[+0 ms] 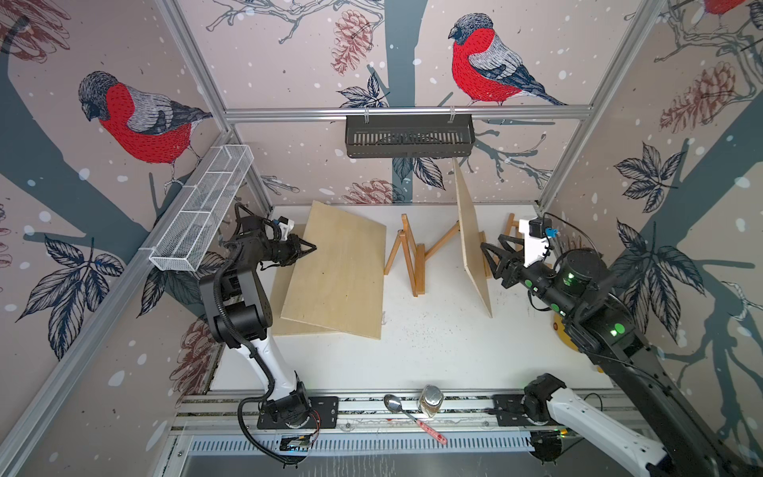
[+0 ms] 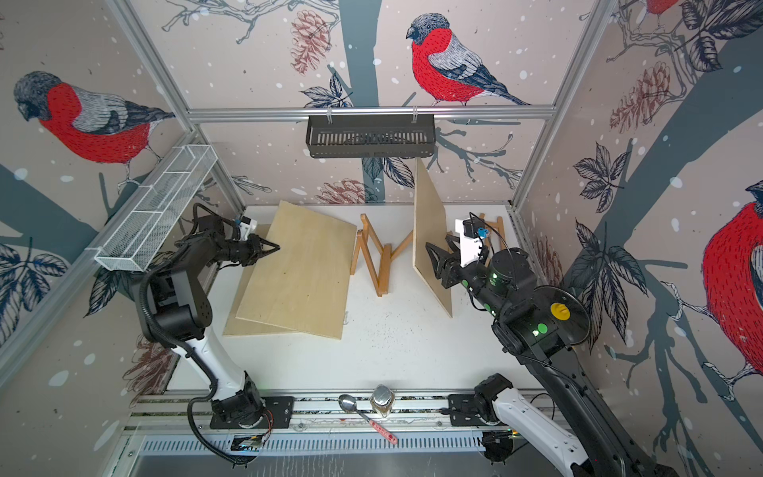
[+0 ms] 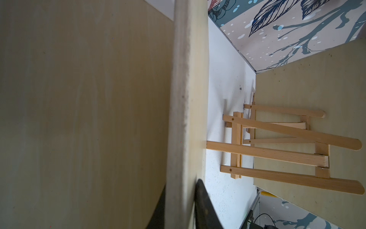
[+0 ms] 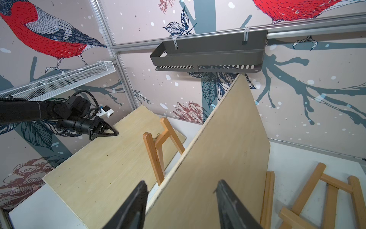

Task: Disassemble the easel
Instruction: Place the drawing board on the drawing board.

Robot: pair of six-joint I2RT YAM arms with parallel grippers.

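Observation:
A wooden easel (image 1: 417,264) (image 2: 382,268) stands folded open mid-table. A large plywood board (image 1: 470,239) (image 2: 431,247) stands on edge and leans against it. A second board (image 1: 338,272) (image 2: 301,272) lies tilted on the left, over a flat board (image 1: 289,328). My left gripper (image 1: 311,247) (image 3: 182,184) is shut on the tilted board's left edge (image 3: 184,99). My right gripper (image 1: 491,243) (image 4: 182,186) is open at the upright board (image 4: 227,138), whose near edge runs between the fingers without touching them. Another easel (image 1: 510,229) (image 4: 326,190) lies behind that board.
A black slotted shelf (image 1: 408,136) hangs on the back rail, close above the upright board's top corner. A white wire basket (image 1: 202,214) hangs on the left rail above my left arm. A spoon (image 1: 400,406) and a jar (image 1: 431,400) sit on the front rail.

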